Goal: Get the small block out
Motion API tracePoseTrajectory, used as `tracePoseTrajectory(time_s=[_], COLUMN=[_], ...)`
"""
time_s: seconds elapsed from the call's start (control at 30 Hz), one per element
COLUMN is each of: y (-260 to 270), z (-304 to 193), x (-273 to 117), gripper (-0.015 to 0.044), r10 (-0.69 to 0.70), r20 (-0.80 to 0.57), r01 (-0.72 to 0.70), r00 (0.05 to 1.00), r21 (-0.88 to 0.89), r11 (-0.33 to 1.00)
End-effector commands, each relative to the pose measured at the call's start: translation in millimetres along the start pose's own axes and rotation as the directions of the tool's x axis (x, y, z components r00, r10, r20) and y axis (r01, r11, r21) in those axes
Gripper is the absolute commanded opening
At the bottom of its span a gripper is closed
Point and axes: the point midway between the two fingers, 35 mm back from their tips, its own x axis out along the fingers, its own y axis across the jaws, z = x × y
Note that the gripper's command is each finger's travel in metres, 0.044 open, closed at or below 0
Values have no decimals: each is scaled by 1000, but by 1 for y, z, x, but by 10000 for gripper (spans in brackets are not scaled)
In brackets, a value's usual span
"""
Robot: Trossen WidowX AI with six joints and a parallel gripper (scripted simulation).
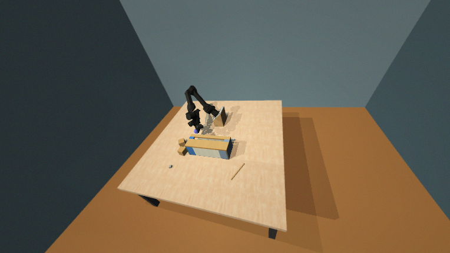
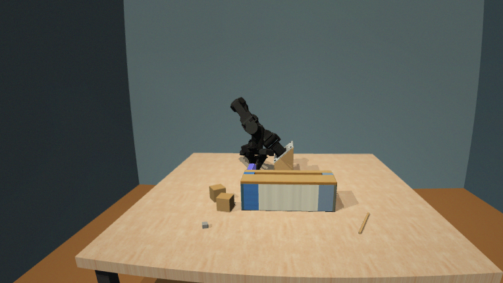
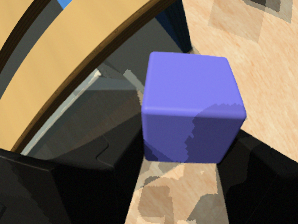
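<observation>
My gripper is shut on a small purple-blue block. It holds the block a little above the table, just behind the box's blue left end. The box has a tan top with a slot, a blue left end, a pale front and a grey-blue right end. In the wrist view the box's tan top fills the upper left.
Two tan cubes sit beside the box's left end. A tiny grey cube and a thin wooden stick lie nearer the table's front. A tan wedge carries the arm's base behind the box.
</observation>
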Motion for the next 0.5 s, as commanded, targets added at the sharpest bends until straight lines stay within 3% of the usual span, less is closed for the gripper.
tracePoseTrajectory(time_s=[0.0,0.47], y=[0,0], z=[3,2], x=[-4,-15], gripper=[0,0], r10=[-5,-23], r20=[11,27], r01=[6,35], r00=[1000,999], r21=[-158,-653], r11=[987,757])
